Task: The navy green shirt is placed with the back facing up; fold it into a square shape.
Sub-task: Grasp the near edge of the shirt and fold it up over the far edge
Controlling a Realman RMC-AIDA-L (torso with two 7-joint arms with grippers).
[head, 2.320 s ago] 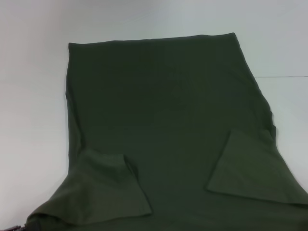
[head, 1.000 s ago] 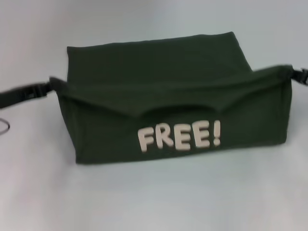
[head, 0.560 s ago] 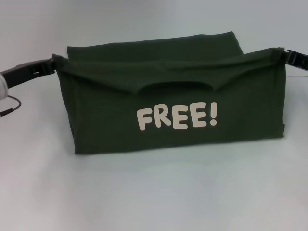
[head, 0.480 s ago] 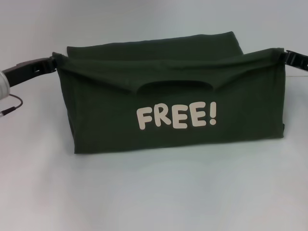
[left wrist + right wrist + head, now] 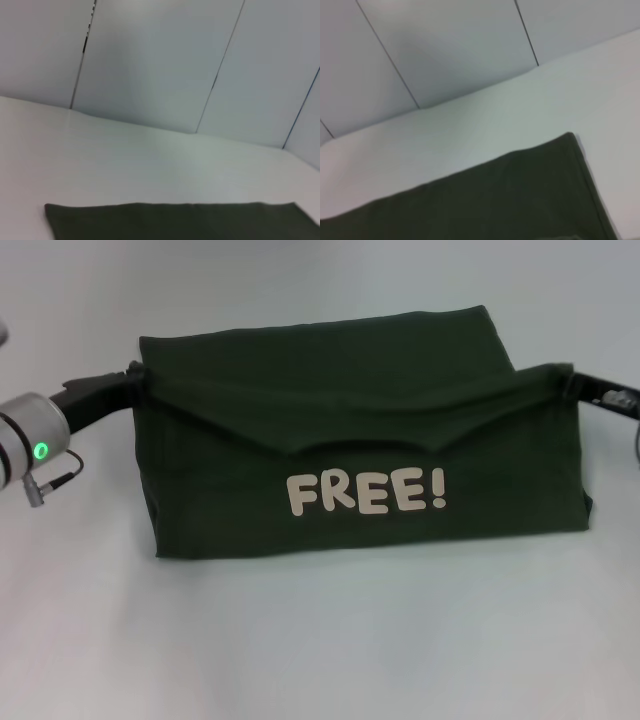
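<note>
- Item: one navy green shirt (image 5: 360,460), dark olive short-sleeved tee, lying at centre of the white bench (image 5: 320,640). Near half is doubled over toward 12 o'clock, so the printed front with the cream lettering "FREE!" (image 5: 366,493) faces up, with the neckline dip just above it.
- Far layer: a plain strip stays uncovered along the 12 o'clock edge; both wrist views show only this strip and the wall panels (image 5: 160,60).
- Left tool (image 5: 128,380): at the 9 o'clock corner of the folded-over edge, clamped on that corner, which hangs slightly raised.
- Right tool (image 5: 572,383): at the 3 o'clock corner, pinching the matching corner in the same way.
- Step in hand, as judged: the crosswise fold, shoulder-to-hem, being laid down; the carried edge is not yet flat.
- Next move calls for: lowering both corners evenly, keeping the edge taut and parallel to the far edge, then letting go without dragging cloth back.
- Count: shirt, one; tools, two; printed word, one; bench, one.
</note>
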